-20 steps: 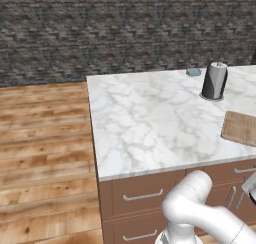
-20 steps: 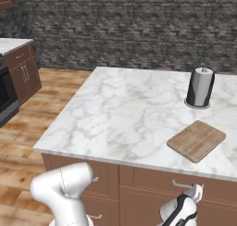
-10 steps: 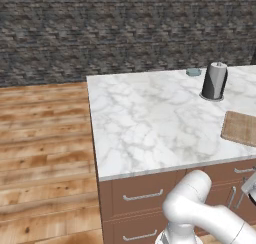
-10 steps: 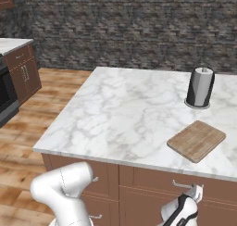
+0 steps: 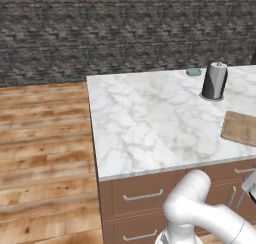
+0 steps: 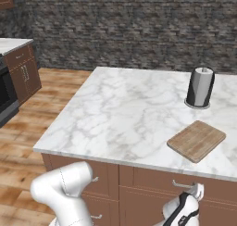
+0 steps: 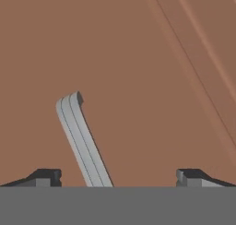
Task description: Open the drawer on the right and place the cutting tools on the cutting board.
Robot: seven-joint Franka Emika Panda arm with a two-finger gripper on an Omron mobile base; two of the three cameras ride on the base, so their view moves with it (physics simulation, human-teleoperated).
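Gripper spread wide at the right-hand drawer's handle, gripping nothing

A dark stone wall point(image 6: 139, 21) backs the room and a plank wood floor point(image 5: 45, 138) runs along the island's left side; the white marble countertop point(image 6: 125, 118) carries the tan cutting board point(image 6: 196, 140) near its front right edge, with the tall grey cylinder point(image 6: 200, 87) well behind it toward the back right. Below the front edge, the reddish-brown drawer point(image 7: 115, 58) sits shut, and the gripper point(image 7: 119, 178) is held close against its flat front with its fingertips point(image 7: 45, 177) far apart. The silver handle point(image 7: 80, 141) rises between them, nearer one tip, touching neither that can be seen. In the right base view the gripper point(image 6: 196, 191) sits just under the drawer's handle
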